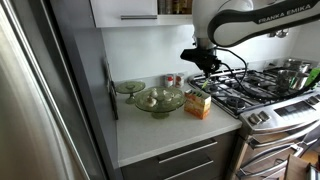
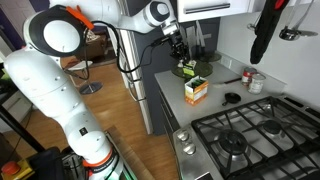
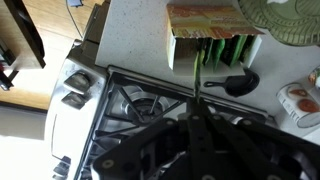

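My gripper (image 3: 197,112) is shut on a thin green packet (image 3: 198,75) that points down from between the fingertips. It hangs above the stove's edge, just short of an open orange-and-white box (image 3: 205,20) that holds several more green packets (image 3: 226,50). In both exterior views the gripper (image 1: 201,62) (image 2: 178,46) is above and slightly behind the box (image 1: 198,103) (image 2: 196,90) on the white counter (image 1: 150,130). The packet's lower tip is near the box's open side; I cannot tell whether it touches.
A glass bowl (image 1: 160,100) (image 2: 190,70) stands beside the box, and a small glass dish (image 1: 130,88) further along. A small black pan (image 3: 240,82) (image 2: 232,98) and cans (image 3: 300,100) (image 2: 255,82) are near. The gas stove (image 1: 255,95) (image 2: 250,135) carries a pot (image 1: 293,72).
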